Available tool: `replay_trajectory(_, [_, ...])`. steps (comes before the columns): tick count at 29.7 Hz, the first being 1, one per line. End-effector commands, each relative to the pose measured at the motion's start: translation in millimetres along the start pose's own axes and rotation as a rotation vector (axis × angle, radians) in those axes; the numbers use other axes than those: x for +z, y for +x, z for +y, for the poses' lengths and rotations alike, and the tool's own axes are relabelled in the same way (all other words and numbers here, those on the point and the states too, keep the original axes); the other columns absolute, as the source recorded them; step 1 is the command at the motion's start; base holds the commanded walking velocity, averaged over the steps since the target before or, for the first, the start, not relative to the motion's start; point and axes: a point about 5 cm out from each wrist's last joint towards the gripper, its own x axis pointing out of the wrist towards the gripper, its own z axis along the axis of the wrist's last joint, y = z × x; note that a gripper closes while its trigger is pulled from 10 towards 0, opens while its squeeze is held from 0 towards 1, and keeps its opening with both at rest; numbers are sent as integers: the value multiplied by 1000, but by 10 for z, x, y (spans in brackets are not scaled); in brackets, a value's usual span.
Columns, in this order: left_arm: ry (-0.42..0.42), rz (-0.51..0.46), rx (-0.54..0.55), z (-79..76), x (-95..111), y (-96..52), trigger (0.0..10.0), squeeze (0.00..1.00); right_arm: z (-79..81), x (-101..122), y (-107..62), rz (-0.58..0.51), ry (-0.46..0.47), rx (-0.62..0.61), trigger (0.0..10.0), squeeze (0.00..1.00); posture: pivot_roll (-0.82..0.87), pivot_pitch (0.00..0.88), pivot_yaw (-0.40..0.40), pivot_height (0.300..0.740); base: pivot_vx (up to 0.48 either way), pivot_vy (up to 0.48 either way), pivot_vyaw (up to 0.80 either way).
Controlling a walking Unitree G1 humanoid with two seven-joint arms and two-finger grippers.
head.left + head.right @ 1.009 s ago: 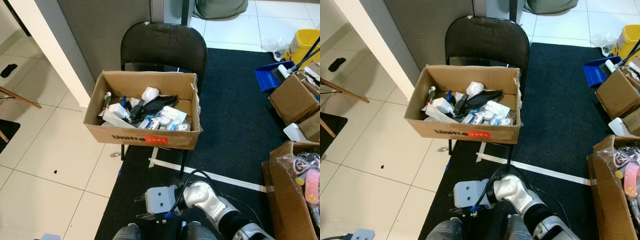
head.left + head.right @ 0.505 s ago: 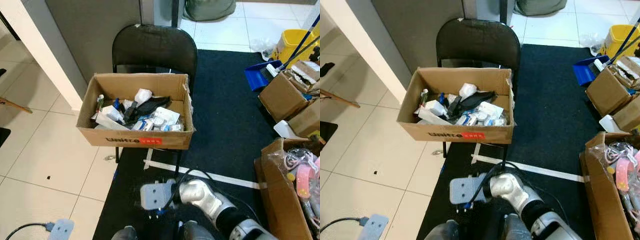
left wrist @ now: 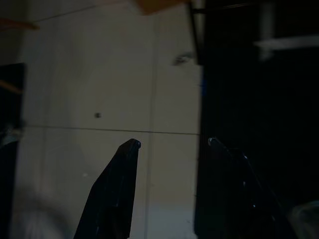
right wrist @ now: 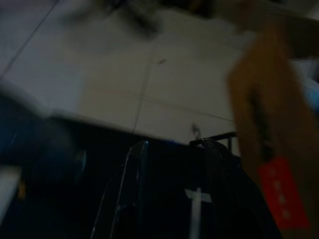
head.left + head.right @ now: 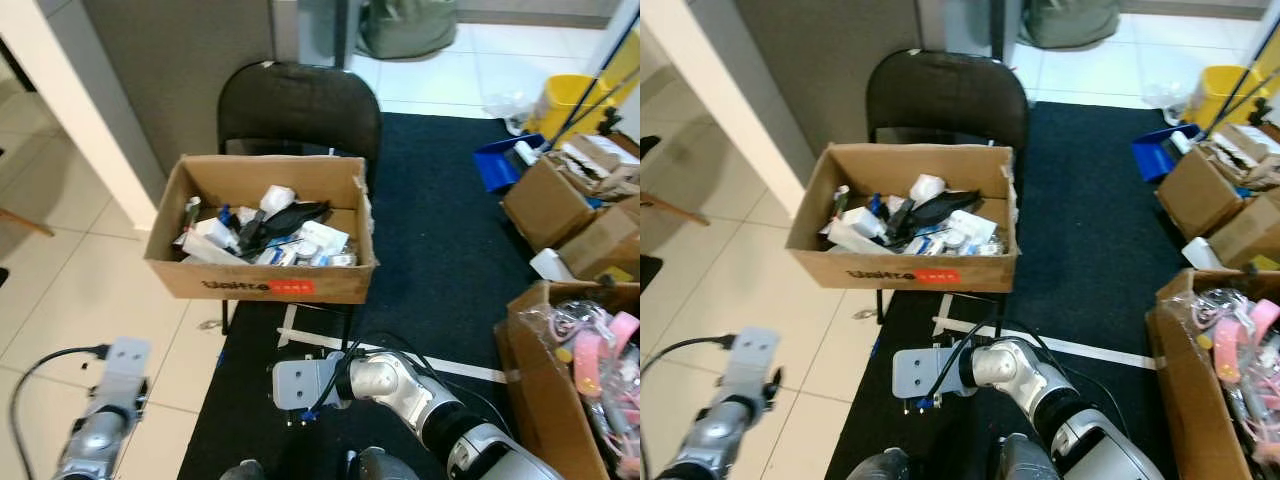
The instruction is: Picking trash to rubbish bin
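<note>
A cardboard box (image 5: 258, 288) with a red label sits on a black chair (image 5: 298, 105). Inside the box is mixed trash (image 5: 265, 225): white wrappers, a black piece and small bottles. My right arm (image 5: 400, 385) reaches low across the black mat in front of the chair, below the box. In the right wrist view, the right gripper (image 4: 174, 144) is open, dim and blurred, with nothing between its fingers. My left arm (image 5: 108, 400) is at the lower left over the tiled floor. Its left gripper (image 3: 172, 144) is open and holds nothing, over the edge between tiles and mat.
A black mat (image 5: 440, 230) with a white tape line (image 5: 470, 368) covers the floor. Cardboard boxes (image 5: 545, 200), a blue dustpan (image 5: 498, 165) and a yellow bucket (image 5: 570, 100) stand at the right. An open box with pink items (image 5: 590, 350) is at near right. A white pillar (image 5: 70, 110) rises at the left.
The camera has shifted. My left arm has risen into view at the lower left. The right arm stays low in front of the chair.
</note>
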Motion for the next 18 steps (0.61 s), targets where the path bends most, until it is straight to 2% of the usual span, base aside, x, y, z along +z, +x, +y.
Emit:
replay_trajectory(1, [18,54,-22,-40,-158,-57,10000,0,2,8,20,-23,63,-20,10000,0,61,118,63,740,0,0,0])
replay_trajectory(2, [23,89,-59,-178,-247,-87,10000,0,-526,-46,-224,-29,228,-556,10000,0,48,113,62,740,0,0,0])
replay_trajectory(3, [18,107,-69,-217,-296,-108,10000,0,-745,-113,-420,15,261,-827,10000,0,43,111,62,740,0,0,0])
replay_trajectory(4, [8,127,-76,-250,-353,-133,10000,0,-880,-228,-596,61,389,-1002,10000,0,42,109,61,740,0,0,0])
replay_trajectory(5, [8,127,-76,-250,-353,-133,10000,0,-880,-228,-596,61,389,-1002,10000,0,42,109,61,740,0,0,0])
replay_trajectory(6, [-2,152,-81,-273,-423,-167,10000,0,-941,-357,-727,74,570,-1053,10000,0,39,107,62,740,0,0,0])
replay_trajectory(7, [-8,168,-84,-285,-466,-189,10000,0,-949,-424,-772,50,701,-1040,10000,0,39,107,62,740,0,0,0])
replay_trajectory(9, [-34,221,-86,-317,-600,-258,10000,0,-927,-638,-1033,64,873,-1114,10000,0,23,100,69,740,0,0,0])
replay_trajectory(10, [-50,241,-87,-330,-649,-285,10000,0,-884,-753,-1178,106,922,-1179,10000,0,19,100,72,740,0,0,0])
replay_trajectory(11, [-50,241,-87,-330,-649,-285,10000,0,-884,-753,-1178,106,922,-1179,10000,0,19,100,72,740,0,0,0])
replay_trajectory(12, [-55,283,-102,-366,-738,-336,10000,0,-684,-1018,-1474,214,1069,-1307,10000,0,2,87,83,740,0,0,0])
replay_trajectory(13, [-50,294,-110,-376,-762,-350,10000,0,-610,-1091,-1559,244,1119,-1345,10000,0,2,87,83,740,0,0,0])
replay_trajectory(14, [-50,294,-110,-376,-762,-350,10000,0,-610,-1091,-1559,244,1119,-1345,10000,0,2,87,83,740,0,0,0])
replay_trajectory(16, [-49,325,-112,-377,-822,-384,10000,0,-358,-1261,-1735,310,1222,-1423,10000,0,-1,82,77,740,0,0,0])
replay_trajectory(17, [-49,325,-112,-377,-822,-384,10000,0,-358,-1261,-1735,310,1222,-1423,10000,0,-1,82,77,740,0,0,0])
replay_trajectory(18, [-57,337,-107,-372,-846,-398,10000,0,-225,-1329,-1793,357,1252,-1450,10000,0,-6,77,76,740,0,0,0])
